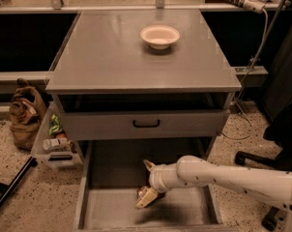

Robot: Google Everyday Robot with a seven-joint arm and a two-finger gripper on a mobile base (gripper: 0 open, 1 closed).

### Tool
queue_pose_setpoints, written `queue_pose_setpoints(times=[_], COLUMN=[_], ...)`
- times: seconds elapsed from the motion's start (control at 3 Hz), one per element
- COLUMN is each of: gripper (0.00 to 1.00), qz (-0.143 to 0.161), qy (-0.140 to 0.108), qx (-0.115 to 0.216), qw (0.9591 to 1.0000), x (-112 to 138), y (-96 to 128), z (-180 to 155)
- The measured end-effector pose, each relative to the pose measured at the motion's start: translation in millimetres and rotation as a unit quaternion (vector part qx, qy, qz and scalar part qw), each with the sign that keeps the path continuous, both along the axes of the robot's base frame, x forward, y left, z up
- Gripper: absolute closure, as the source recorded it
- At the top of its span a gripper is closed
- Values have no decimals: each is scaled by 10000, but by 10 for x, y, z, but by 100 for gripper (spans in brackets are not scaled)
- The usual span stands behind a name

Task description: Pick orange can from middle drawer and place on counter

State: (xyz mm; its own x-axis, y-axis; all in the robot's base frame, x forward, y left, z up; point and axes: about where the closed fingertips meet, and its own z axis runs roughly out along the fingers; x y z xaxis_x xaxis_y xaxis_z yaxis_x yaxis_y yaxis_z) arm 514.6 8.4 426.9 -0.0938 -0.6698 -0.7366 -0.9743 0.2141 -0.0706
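The middle drawer is pulled out at the bottom of the gray cabinet, its flat floor showing. My gripper reaches into it from the right on a white arm and is open, with one finger pointing up-left and the other low over the floor. The orange can shows only as a small orange-brown patch against the lower finger, mostly hidden. I cannot tell if it is touched. The counter is the cabinet's gray top, above and behind.
A white bowl stands on the counter at the back. The upper drawer front with a black handle is shut, overhanging the open drawer. A brown bag and a bin of items sit left on the floor.
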Motion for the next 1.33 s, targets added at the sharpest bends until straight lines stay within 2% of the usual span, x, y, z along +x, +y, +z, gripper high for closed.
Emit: queue_pose_setpoints(times=[0.33,0.67,1.0,1.33], gripper=[0,0,0,0], qz=[94,121,53,85], qy=[87,183,168,177], qx=[-55,-173,-312,-326], qw=[9999,9996,9994,9993], x=[-6,11,18,-92], y=[40,-13,-183,-283], z=[-134,-243,-247,-254])
